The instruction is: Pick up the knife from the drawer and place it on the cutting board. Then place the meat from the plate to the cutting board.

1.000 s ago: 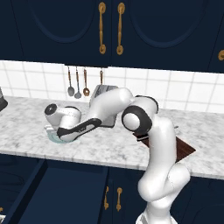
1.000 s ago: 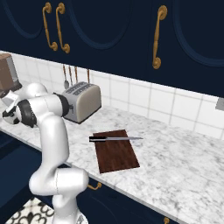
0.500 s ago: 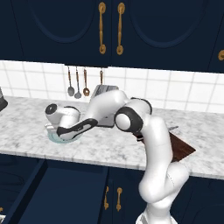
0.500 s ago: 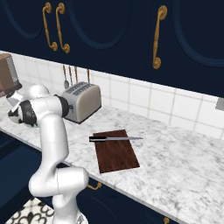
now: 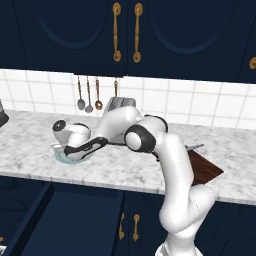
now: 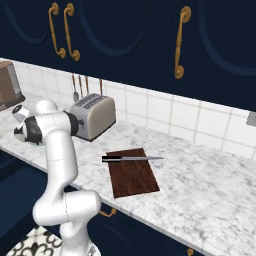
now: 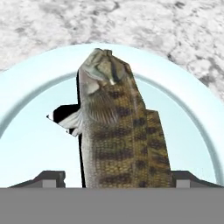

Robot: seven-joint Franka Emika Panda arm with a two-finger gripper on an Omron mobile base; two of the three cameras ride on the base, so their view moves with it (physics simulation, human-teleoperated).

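Scaly, rough-looking brown skin with dark bars on the meat [image 7: 120, 131], matt. Smooth, glossy pale glaze on the plate [image 7: 30, 131]. Speckled grey-white marble on the counter [image 6: 210, 190], polished. Dark brown wood with visible grain on the board [image 6: 132, 172], matt. Black handle and dull grey metal blade on the knife [image 6: 130, 159]. Brushed silvery metal on the toaster [image 6: 92, 116]. Brass handles [image 6: 181, 42], shiny.

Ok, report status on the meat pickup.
Gripper low over plate, fingertips astride meat; grip unclear. Knife across cutting board. Nothing in the way.
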